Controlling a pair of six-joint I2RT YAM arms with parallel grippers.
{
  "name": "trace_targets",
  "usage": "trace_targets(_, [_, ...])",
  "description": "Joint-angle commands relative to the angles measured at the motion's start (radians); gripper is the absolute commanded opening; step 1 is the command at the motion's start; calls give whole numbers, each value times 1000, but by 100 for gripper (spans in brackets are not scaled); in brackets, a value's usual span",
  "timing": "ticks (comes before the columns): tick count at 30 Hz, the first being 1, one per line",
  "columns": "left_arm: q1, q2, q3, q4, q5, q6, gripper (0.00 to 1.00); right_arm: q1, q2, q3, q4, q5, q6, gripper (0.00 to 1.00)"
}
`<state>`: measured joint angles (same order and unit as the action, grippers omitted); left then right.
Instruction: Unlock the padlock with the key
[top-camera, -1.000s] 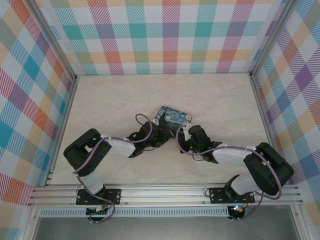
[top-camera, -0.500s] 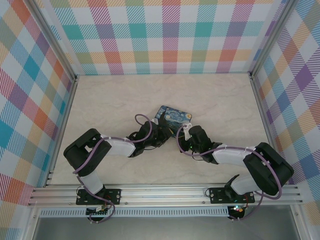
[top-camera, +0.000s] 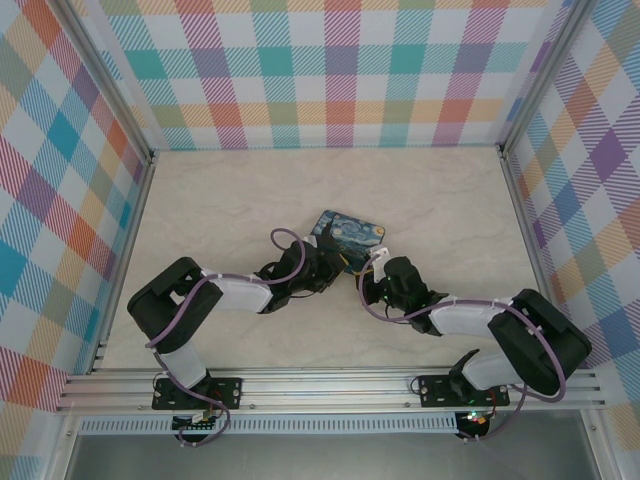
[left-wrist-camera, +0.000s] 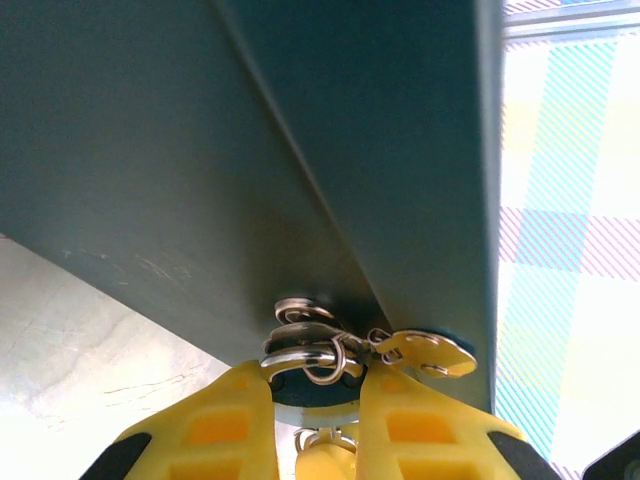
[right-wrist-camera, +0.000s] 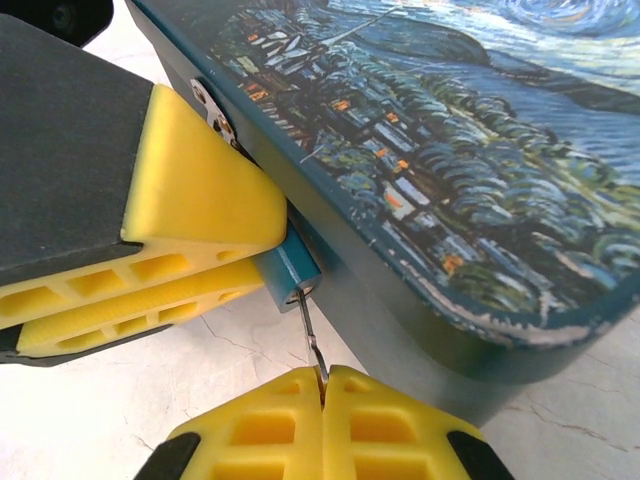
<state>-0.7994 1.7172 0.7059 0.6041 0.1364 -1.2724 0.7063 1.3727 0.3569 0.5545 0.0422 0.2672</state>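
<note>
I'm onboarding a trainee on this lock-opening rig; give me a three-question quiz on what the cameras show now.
1. Which tool pinches the key? A) left B) right C) neither
2. True or false: the padlock lies untouched, well apart from the painted box.
3. Fill in: the left tool grips the ____.
Key: 1 B, the right tool; 2 false; 3 padlock.

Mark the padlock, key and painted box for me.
padlock (right-wrist-camera: 288, 270), right wrist view, blue body.
key (right-wrist-camera: 308, 325), right wrist view, thin shaft.
painted box (right-wrist-camera: 450, 170), right wrist view, painted lid.
</note>
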Motion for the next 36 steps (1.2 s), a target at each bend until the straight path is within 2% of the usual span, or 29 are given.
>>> trace_targets(1, [-39,-15,38,26,46,-22,9,5,17,17,164,-28,-29,5])
trace_targets(20, [-43,-34,30,17,61,-42,9,-1,38,44,178,55,-215,5])
trace_targets(30, [-43,-42,37,47,67,-94,8,-10,72,18,305,1,-172,6])
trace_targets(36, [-44,-48,42,42,67,-116,9,-72,54,-13,380,-121,-120,6])
